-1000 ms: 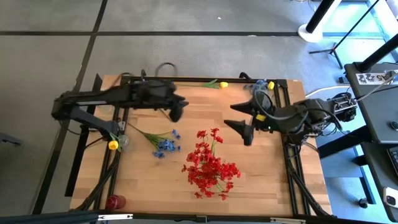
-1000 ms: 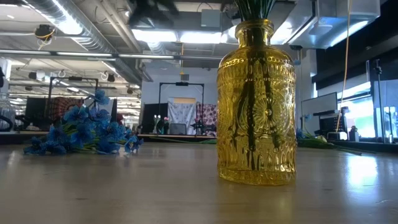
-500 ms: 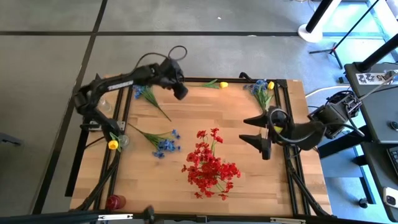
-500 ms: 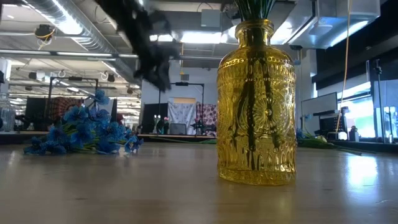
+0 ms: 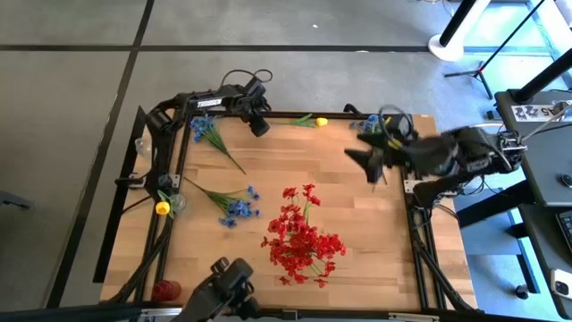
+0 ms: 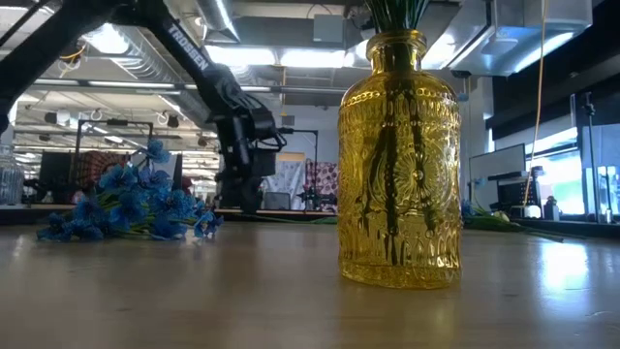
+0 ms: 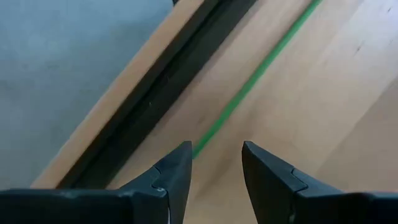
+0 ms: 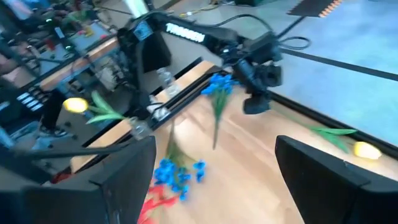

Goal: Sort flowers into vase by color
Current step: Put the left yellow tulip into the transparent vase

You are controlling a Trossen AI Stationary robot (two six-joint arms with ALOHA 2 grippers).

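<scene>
A red bunch (image 5: pixel 302 237) stands in the yellow glass vase (image 6: pixel 399 160) in the middle of the table. One blue sprig (image 5: pixel 234 206) lies left of it, and another blue sprig (image 5: pixel 210 134) lies at the far left. A yellow flower (image 5: pixel 315 120) lies at the far edge, its green stem (image 7: pixel 236 102) on the wood. My left gripper (image 5: pixel 259 125) is open and low at the far edge, its fingertips (image 7: pixel 214 155) on either side of the stem's end without touching it. My right gripper (image 5: pixel 366 161) is wide open and empty above the table's right part (image 8: pixel 214 180).
Blue and yellow flowers (image 5: pixel 377 125) lie at the far right corner. A yellow bloom (image 5: pixel 163 207) stands in a small clear vessel at the left edge, and a red object (image 5: pixel 165 289) is at the near left corner. A black frame (image 5: pixel 179 170) runs along the table's edges.
My left gripper has swung from over the table's left middle toward the far edge and come down low next to the yellow flower's stem. My right gripper has gone first toward the near edge, then back toward the far edge, turning as it went, and has stayed open.
</scene>
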